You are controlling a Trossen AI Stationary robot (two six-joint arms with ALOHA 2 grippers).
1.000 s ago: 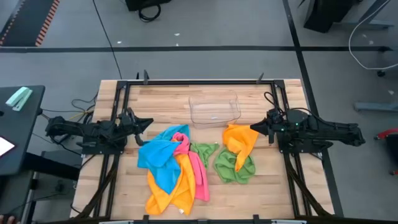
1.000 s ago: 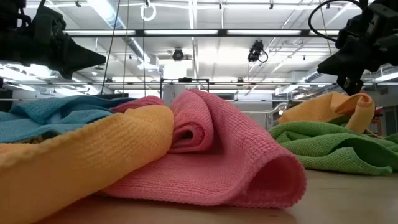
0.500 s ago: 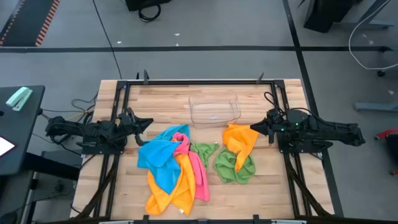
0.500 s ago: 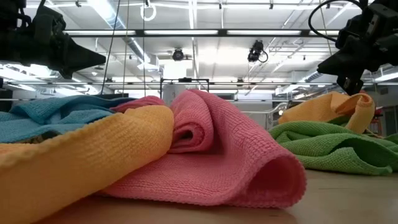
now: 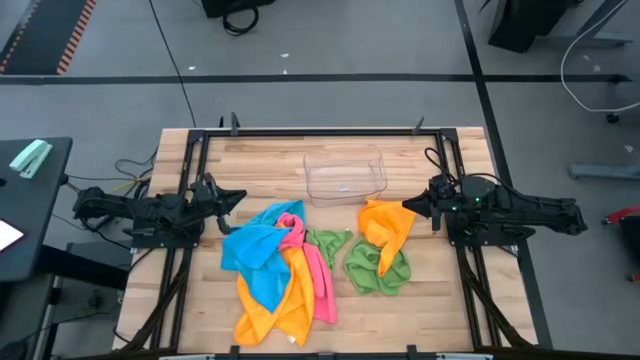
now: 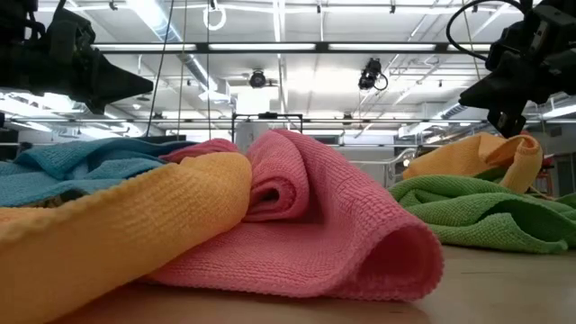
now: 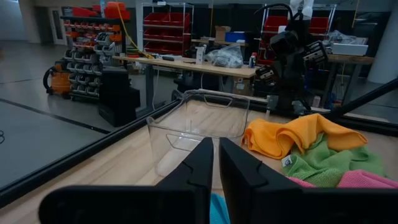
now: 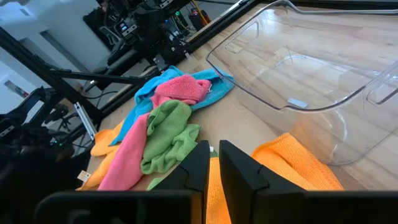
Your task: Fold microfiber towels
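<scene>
Item: orange towel [image 5: 386, 224], heaped at your table's 3 o'clock side, long axis 12-to-6, overlapping green towel [image 5: 377, 268]. Right gripper [image 5: 409, 208] is nearer, hovering above its edge, fingers pinched together, holding nothing. Left gripper [image 5: 238, 197], likewise clenched, waits at 9 o'clock.

A big workshop — red bins [image 7: 166, 18] on shelves far back, a work table [image 7: 186, 64] with stuff on it, an orange shop vacuum [image 7: 57, 81], long ceiling lights [image 6: 270, 47], grey floor [image 5: 330, 100].
</scene>
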